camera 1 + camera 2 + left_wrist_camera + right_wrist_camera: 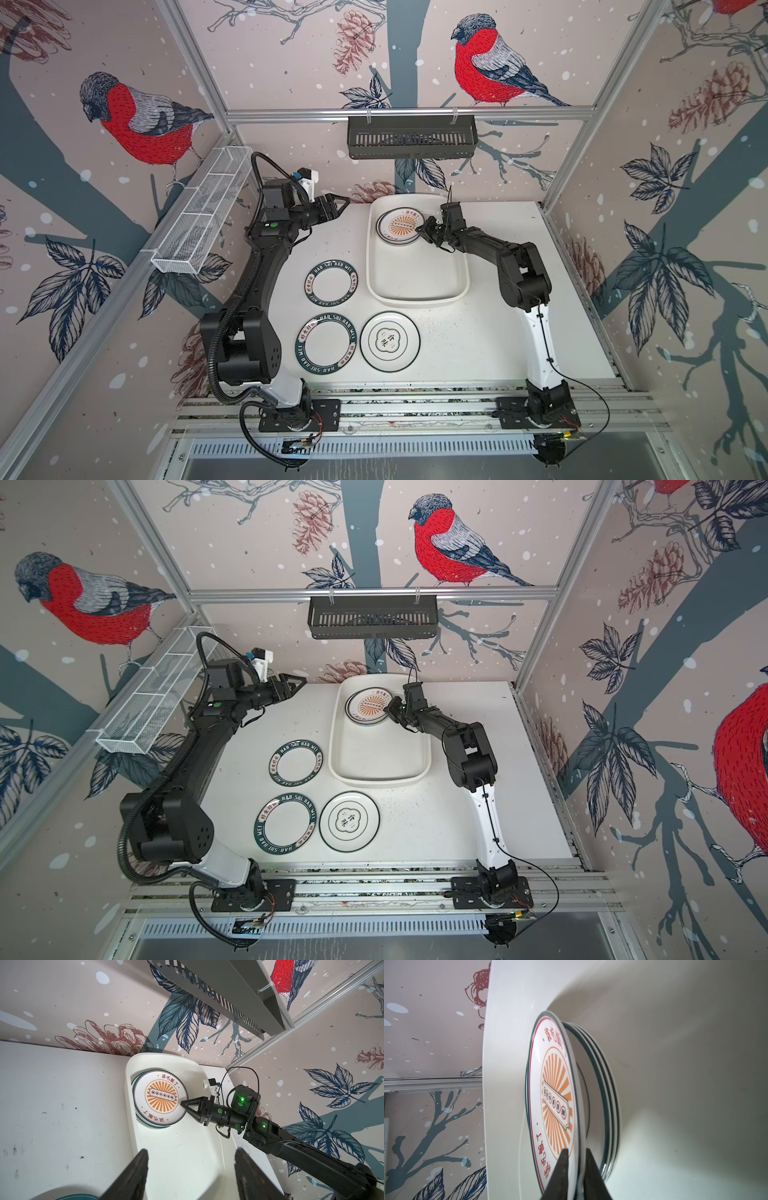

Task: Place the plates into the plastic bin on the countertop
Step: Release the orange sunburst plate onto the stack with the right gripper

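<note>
Plastic bin (415, 270) sits against the far edge of the tabletop (498, 332), right of centre.

Stack of plates (608, 1105) lies in the bin's far-left corner. 3 dark-edged rims show in the right wrist view.

Sunburst plate (400, 225) is on top, tilted, raised on the side toward the right claw (576, 1150).

Right claw is narrow, with 1 finger on either side of that plate's rim, pinching it.

Left claw (191, 1149) is wide and holds nothing. It is above the far-left part of the tabletop, apart from the bin.

3 plates lie on bare tabletop:
- far lettered-rim plate (331, 284), just left of the bin
- near lettered-rim plate (326, 343), toward the front edge
- emblem plate (390, 341), just beside it, in front of the bin
</note>
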{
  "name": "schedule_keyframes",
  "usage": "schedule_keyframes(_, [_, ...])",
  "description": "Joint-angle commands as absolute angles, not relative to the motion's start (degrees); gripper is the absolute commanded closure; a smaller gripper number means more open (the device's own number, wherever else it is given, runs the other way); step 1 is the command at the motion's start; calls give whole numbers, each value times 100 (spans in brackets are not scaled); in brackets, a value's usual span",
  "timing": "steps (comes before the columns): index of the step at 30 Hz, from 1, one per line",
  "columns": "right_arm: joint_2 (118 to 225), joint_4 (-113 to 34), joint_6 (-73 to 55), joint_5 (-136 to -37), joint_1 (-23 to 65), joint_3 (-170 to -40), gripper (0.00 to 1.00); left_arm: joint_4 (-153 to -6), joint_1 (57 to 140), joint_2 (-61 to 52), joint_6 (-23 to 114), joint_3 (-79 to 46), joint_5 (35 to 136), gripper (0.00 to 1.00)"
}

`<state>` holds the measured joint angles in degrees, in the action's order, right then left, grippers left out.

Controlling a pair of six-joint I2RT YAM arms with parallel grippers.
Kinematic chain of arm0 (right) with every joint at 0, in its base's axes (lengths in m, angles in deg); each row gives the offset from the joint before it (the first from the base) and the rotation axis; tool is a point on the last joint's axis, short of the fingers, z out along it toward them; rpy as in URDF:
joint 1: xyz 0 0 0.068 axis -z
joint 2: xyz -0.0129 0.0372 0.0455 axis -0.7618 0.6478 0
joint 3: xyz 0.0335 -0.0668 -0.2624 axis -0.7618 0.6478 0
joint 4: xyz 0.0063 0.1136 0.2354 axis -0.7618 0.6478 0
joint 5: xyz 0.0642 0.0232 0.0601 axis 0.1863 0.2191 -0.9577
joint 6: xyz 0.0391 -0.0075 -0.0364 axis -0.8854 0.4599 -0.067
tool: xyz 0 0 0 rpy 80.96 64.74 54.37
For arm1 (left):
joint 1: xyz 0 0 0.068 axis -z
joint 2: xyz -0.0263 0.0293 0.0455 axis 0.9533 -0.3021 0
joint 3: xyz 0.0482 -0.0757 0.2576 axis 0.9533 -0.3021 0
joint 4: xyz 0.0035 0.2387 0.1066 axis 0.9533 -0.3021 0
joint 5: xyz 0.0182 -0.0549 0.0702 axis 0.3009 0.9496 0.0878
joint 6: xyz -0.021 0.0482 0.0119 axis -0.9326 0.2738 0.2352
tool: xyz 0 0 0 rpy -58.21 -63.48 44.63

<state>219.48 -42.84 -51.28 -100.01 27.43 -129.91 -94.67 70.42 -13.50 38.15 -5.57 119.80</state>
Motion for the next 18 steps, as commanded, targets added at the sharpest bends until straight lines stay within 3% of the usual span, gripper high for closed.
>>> schedule_keyframes(1, [21958,-4360,-5133,-10052,2737,-13052,80,-9293,7032,-1347,3832,-529,12065,34])
schedule_keyframes(18, [21898,-3846,-4831,-9986,2736,-13208,67,-9276,7033,-1358,3782,-524,12104,34])
